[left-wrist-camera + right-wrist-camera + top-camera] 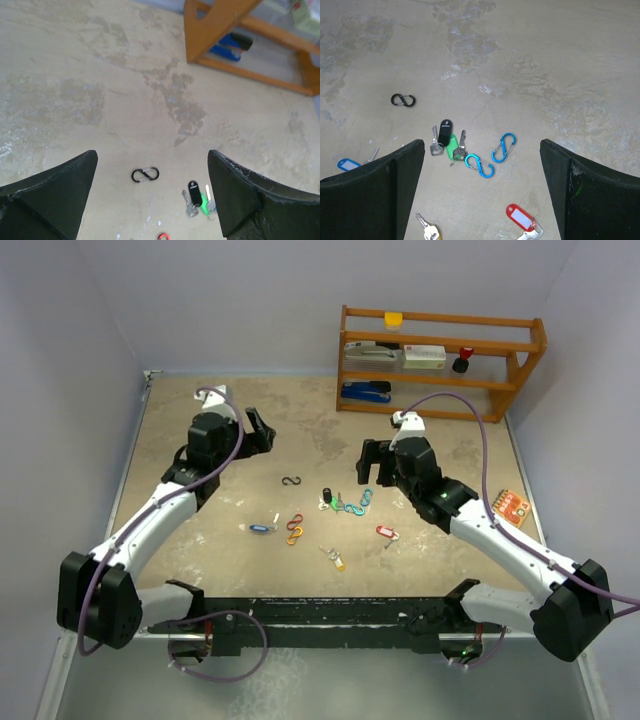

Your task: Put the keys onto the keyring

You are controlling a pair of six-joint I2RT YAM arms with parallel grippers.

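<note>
The left arm's jaws stand wide apart with nothing between them, above the mottled beige surface [300,435]; their dark wedge-shaped fingers [47,197] fill the lower corners of the left wrist view. The keys all lie loose on the surface between the two arms. Farthest left is the blue-tagged key [262,528], half hidden behind a finger in the right wrist view; near it lie a thin black S-shaped clip [291,481] of bent wire and an orange-red clip [294,529], the latter cut off at the bottom edge of the left wrist view. In the middle, two small silver keys, one with a black plastic tag [445,131] and one with a green tag [452,150], lie touching in a cluster; the green one is partly covered by the black. The yellow-headed key [336,560] lies nearer the arm bases, cropped in the right wrist view; two shiny blue clips [480,165] lie just beside the cluster. The red-tagged key [520,216] has its blade cut off by the frame. The right arm's jaws are likewise spread wide and empty, above the cluster. A wooden rack [450,319] stands at the back, right of centre; its contents are hard to make out.
</note>
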